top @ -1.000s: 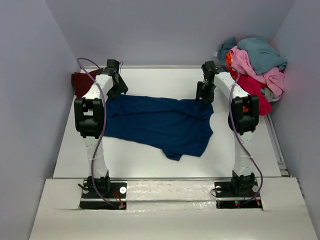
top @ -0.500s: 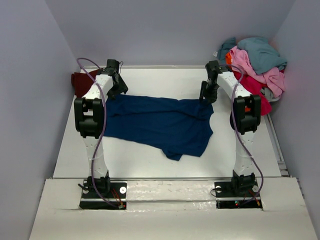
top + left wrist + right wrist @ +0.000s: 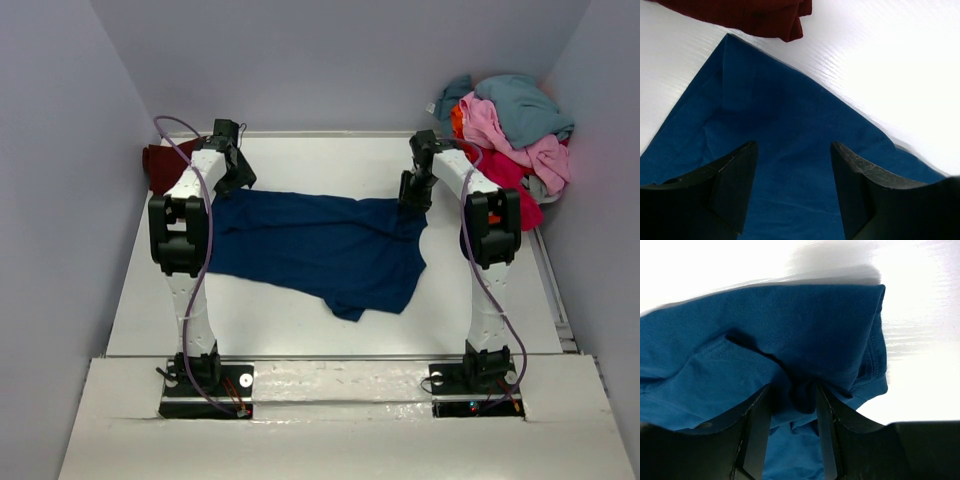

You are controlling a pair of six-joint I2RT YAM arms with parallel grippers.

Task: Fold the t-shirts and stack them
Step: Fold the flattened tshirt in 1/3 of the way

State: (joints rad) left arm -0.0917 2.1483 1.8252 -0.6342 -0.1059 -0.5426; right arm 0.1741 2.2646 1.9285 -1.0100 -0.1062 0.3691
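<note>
Cloth of a deep blue, the blue shirt (image 3: 320, 250) lies spread across the middle of the white table (image 3: 330, 160), between the two arms. Its near edge sags to a loose point toward the right, and its far edge runs from one gripper to the other.

The left gripper (image 3: 236, 176) hangs over the far left corner of the blue shirt. Its jaws are spread wide, with flat cloth showing between the two fingers (image 3: 730, 180) and nothing caught in them. Whether the tips touch the cloth cannot be told.

The right gripper (image 3: 413, 190) is down at the far right corner of the same shirt. Its jaws stand close together, closing around a raised fold of blue cloth, and a hemmed edge bunches up just beside the fingers (image 3: 757, 430).

A maroon shirt (image 3: 160, 165) lies folded at the far left edge of the table, just beyond the blue corner. A pile of shirts (image 3: 510, 125), teal, pink, red and orange, is heaped in the far right corner, well apart from the blue one.
</note>
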